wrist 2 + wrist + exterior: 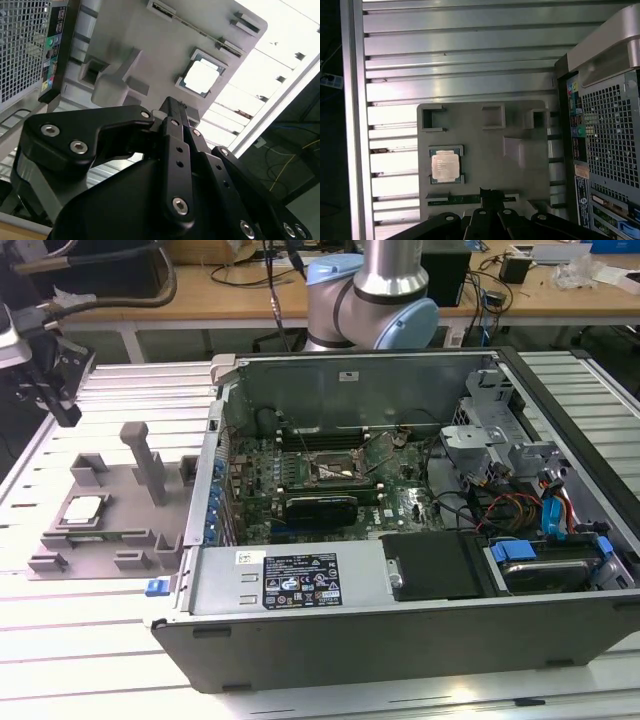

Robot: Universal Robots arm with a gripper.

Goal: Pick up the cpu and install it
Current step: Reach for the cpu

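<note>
fig.: the bench as seen from beside it. the gripper hangs toward the exterior view's left, in the upper part of that frame, above the slatted table; its two fingers are drawn together at the tip with nothing between them, as the converging links show in both wrist views.

the cpu lies flat, shiny side up, in a shallow pocket of the grey tray, in the tray's half toward the exterior view's left; nothing touches it.

key relation: in the exterior view the cpu sits lower in the frame than the fingertips and a little toward the exterior view's right of them, with open air between. in both wrist views it lies beyond the tip and off the line of the fingers, not dead ahead; by my reading the gripper is above it and not centred over it.

the cpu is square, so it has no long axis; its edges run parallel with the tray's edges.

the socket sits inside the open computer case, well apart from the tray toward the exterior view's right; a tall post of the tray stands between cpu and case.

there is only one arm, so no choice of hand; the pick looks not yet begun.
</note>
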